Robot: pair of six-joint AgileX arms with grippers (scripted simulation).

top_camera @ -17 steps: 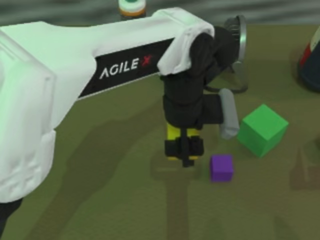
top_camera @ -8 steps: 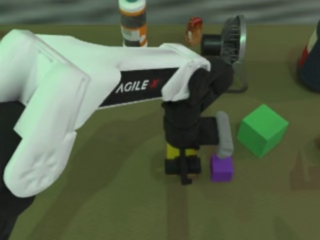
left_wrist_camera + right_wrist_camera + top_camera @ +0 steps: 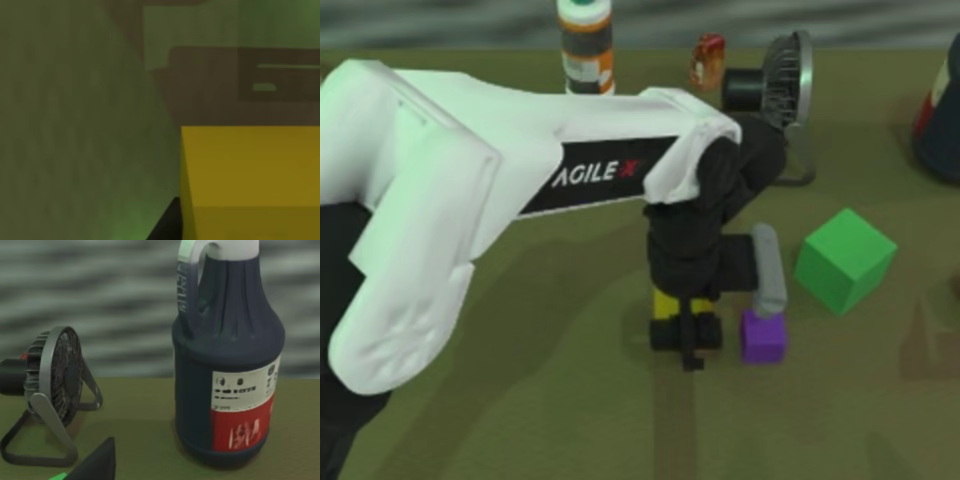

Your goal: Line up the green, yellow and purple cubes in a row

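My left gripper is shut on the yellow cube at the table's middle, held low. In the left wrist view the yellow cube fills the corner, with one dark fingertip against its side. The small purple cube sits just to the right of the gripper, a narrow gap between them. Farther right and a little back stands the large green cube. My right gripper shows only as a dark tip in the right wrist view, parked by the jug.
A small fan stands at the back, with an orange-and-white bottle and a small red-brown item beside it. A dark jug with a red label is at the back right.
Over the last second my left arm has come down and shifted toward the front with the yellow cube, ending beside the purple cube. The purple and green cubes have not moved.
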